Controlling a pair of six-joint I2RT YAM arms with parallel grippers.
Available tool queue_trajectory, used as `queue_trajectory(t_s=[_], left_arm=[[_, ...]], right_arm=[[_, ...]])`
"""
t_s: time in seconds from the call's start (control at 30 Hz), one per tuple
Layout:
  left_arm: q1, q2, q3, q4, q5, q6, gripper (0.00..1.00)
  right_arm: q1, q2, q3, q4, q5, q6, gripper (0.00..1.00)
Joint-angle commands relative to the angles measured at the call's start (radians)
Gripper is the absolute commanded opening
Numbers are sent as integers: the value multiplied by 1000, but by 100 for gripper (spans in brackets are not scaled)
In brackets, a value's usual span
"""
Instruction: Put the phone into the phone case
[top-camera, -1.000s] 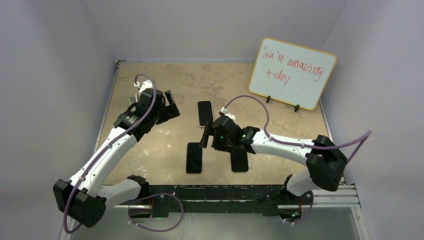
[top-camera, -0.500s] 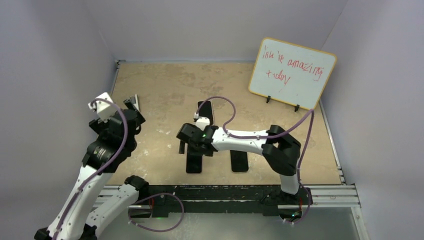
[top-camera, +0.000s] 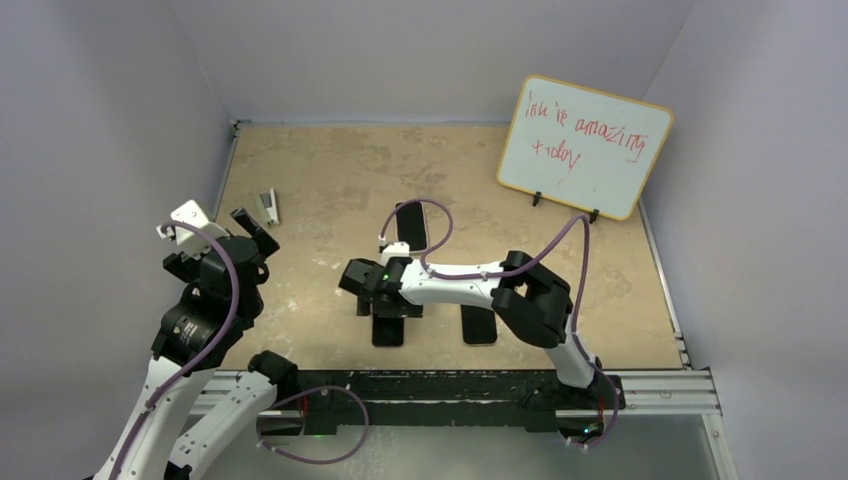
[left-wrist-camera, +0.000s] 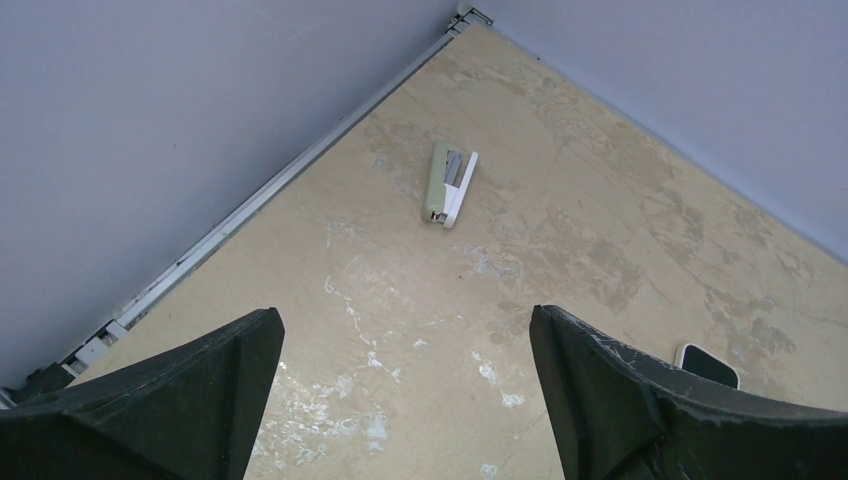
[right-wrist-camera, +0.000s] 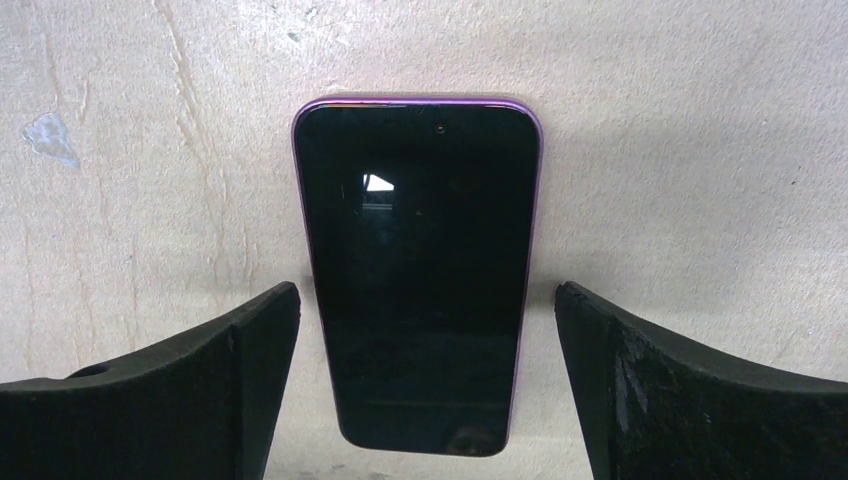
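right under the right end effector (right-wrist-camera: 425, 300) lies the phone (right-wrist-camera: 415, 200), flat on the bench (right-wrist-camera: 680, 120), screen up, with a thin purple rim. its long axis runs straight out from the wrist between the two fingers, which stand spread wide on either side of it and touch nothing. so the opening crosses the phone's short side, which i judge is the relation a pinch on its edges would need. no brand or label shows on the glass, only a small lens dot at the end farthest from the wrist.

a second dark slab (top-camera: 479, 322) lies just to the right of that end effector, parallel to the phone. a third slab (top-camera: 410, 225) lies beyond it, farther up the bench. which of them is the phone case i cannot tell.

the left end effector (left-wrist-camera: 405, 312) is well apart from all three, fingers also spread and empty, so the right arm is much the nearer. ahead of it sits a stapler (left-wrist-camera: 451, 184).

farthest off, a whiteboard (top-camera: 585, 145) reads "ink is amazing today" in red handwriting.
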Motion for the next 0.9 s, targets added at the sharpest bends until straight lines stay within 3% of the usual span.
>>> queue_trajectory(t_s=[0.0, 0.23, 0.57, 0.87], left_arm=[[1, 1, 0, 28, -19, 19, 100], [1, -5, -2, 27, -22, 19, 100], [1, 3, -7, 33, 12, 36, 100], [-1, 58, -8, 37, 229, 54, 98]], right_arm=[[22, 63, 76, -80, 48, 9, 96], [36, 144, 141, -175, 67, -18, 90], [34, 38, 25, -38, 3, -90, 63], [4, -150, -149, 82, -8, -189, 49]])
